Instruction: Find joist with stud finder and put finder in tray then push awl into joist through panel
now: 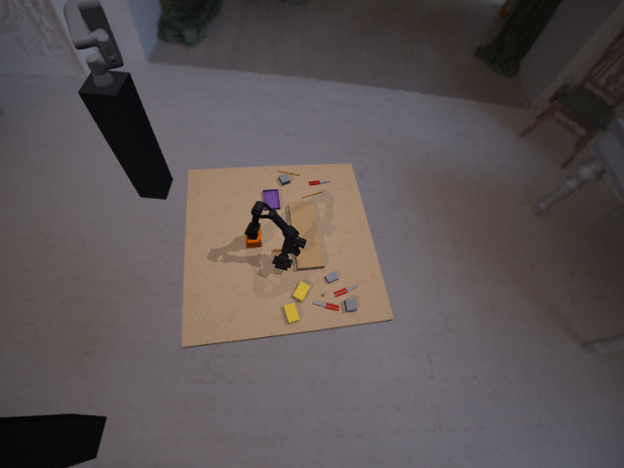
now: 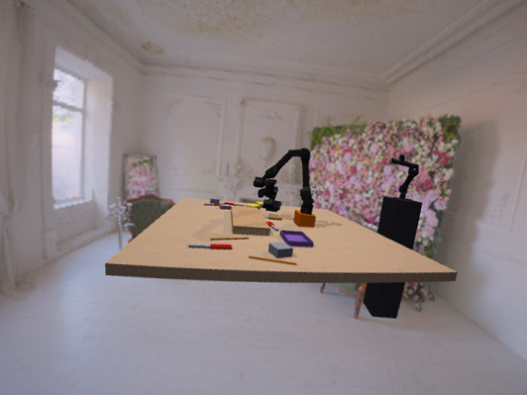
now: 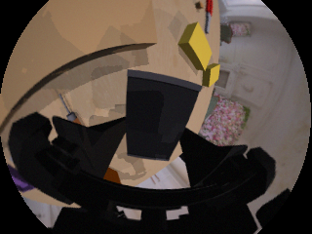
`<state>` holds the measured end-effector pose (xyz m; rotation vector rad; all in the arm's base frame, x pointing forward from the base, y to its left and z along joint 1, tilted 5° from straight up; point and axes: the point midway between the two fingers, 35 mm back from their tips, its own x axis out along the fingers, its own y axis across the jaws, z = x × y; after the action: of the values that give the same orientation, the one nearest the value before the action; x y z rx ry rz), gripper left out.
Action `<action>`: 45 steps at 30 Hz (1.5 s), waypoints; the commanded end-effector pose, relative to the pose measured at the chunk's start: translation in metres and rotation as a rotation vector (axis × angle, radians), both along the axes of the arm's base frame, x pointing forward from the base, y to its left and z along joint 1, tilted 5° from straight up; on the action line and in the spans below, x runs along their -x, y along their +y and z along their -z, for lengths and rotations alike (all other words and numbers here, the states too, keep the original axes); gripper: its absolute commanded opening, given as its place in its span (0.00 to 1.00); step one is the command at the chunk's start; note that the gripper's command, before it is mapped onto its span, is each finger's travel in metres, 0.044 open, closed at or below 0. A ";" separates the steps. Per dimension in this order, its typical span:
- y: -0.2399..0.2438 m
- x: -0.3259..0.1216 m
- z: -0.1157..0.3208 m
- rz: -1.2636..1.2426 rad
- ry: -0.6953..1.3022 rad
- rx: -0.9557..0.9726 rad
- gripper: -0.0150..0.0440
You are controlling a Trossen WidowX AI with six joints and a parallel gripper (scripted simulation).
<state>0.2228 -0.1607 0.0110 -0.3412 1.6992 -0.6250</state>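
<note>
My gripper point(image 1: 285, 255) point(image 2: 270, 202) point(image 3: 155, 124) is shut on the dark, blocky stud finder point(image 1: 285, 263) point(image 2: 273, 207) point(image 3: 161, 114). It holds it above the table, off the long side of the raised floor panel point(image 1: 312, 247) point(image 2: 249, 217) point(image 3: 97, 24) that faces the arm's base. The purple tray point(image 1: 271, 200) point(image 2: 296, 238) lies flat and looks empty; a corner shows in the wrist view. What seems to be the awl, with an orange-brown handle point(image 1: 276, 250) point(image 2: 275, 218) and a grey shaft point(image 3: 65, 105), lies between base and panel. The joist is hidden.
Two yellow blocks point(image 1: 301, 292) point(image 1: 291, 312) lie beyond the panel's end, near a grey block point(image 1: 331, 277) and red-handled tools point(image 1: 345, 291) point(image 1: 330, 306). Another grey block point(image 1: 285, 178) point(image 2: 280, 249), thin sticks point(image 1: 289, 173) point(image 1: 312, 194) and a red-handled tool point(image 1: 318, 182) lie at the tray end.
</note>
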 end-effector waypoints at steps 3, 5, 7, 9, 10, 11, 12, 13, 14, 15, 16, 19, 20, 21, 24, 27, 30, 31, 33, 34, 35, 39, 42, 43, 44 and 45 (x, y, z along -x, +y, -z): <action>0.001 0.000 0.001 0.002 0.012 0.064 0.25; 0.001 0.000 0.002 0.002 0.017 0.083 0.25; 0.002 0.000 0.002 0.001 0.021 0.103 0.25; 0.002 0.000 0.003 0.000 0.024 0.122 0.25; 0.002 0.000 0.003 -0.001 0.026 0.132 0.25; 0.002 0.000 0.003 -0.001 0.028 0.142 0.25; 0.003 0.000 0.003 -0.002 0.029 0.152 0.25; 0.003 0.000 0.003 -0.003 0.030 0.162 0.25; 0.003 0.000 0.003 -0.004 0.032 0.172 0.25; 0.003 0.000 0.004 -0.005 0.033 0.183 0.25; 0.004 0.000 0.004 -0.006 0.034 0.193 0.25; 0.004 0.000 0.004 -0.011 0.036 0.223 0.25; 0.005 0.000 0.004 -0.012 0.037 0.233 0.25; 0.005 -0.001 0.004 -0.014 0.037 0.244 0.25; 0.006 -0.001 0.004 -0.019 0.038 0.275 0.25; 0.006 -0.001 0.006 -0.019 0.038 0.273 0.25; 0.006 -0.001 0.010 -0.019 0.039 0.270 0.25; 0.006 -0.001 0.012 -0.019 0.039 0.269 0.25; 0.006 -0.001 0.015 -0.019 0.039 0.267 0.25; 0.006 -0.001 0.017 -0.019 0.039 0.266 0.25; 0.006 -0.001 0.018 -0.019 0.040 0.265 0.25; 0.006 0.000 0.024 -0.020 0.040 0.262 0.25; 0.006 0.000 0.029 -0.020 0.041 0.259 0.25; 0.006 0.000 0.030 -0.021 0.041 0.259 0.25; 0.006 0.000 0.032 -0.021 0.041 0.258 0.25; 0.007 0.000 0.033 -0.021 0.041 0.257 0.25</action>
<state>0.2232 -0.1540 -0.0177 -0.5556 1.6544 -0.8272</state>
